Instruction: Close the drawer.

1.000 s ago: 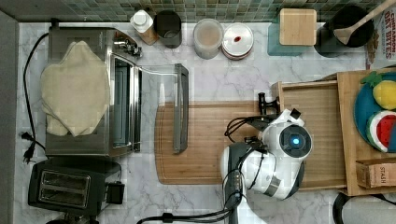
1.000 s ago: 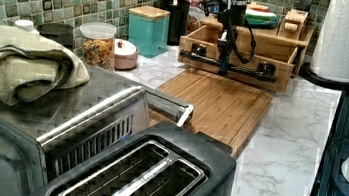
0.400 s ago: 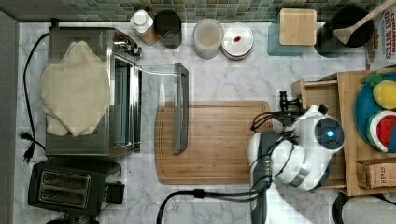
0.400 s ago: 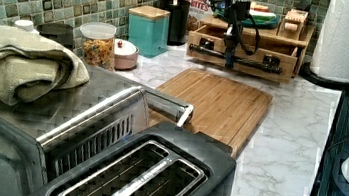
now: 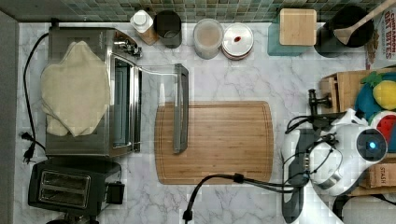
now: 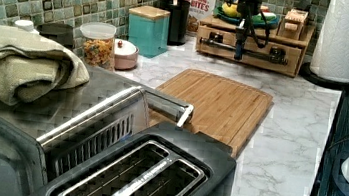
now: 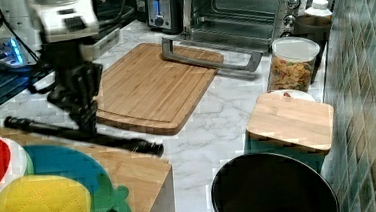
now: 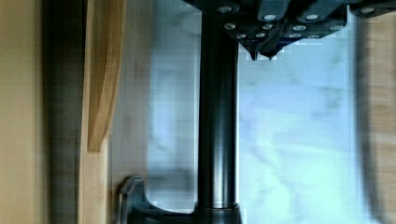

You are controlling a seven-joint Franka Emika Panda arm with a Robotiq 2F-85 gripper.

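While the hand (image 7: 88, 124) stands with its fingers pressed together beside the black bar handle (image 8: 217, 140), holding nothing, the drawer (image 6: 249, 49) sits pushed into its wooden box at the left view's far end; a cutting board (image 5: 215, 142) lies nearby on the marble desk (image 5: 233, 79).

top: straight down | left, right: low, opposed ends (both share cutting board (image 6: 214, 103)) | wrist: close-up
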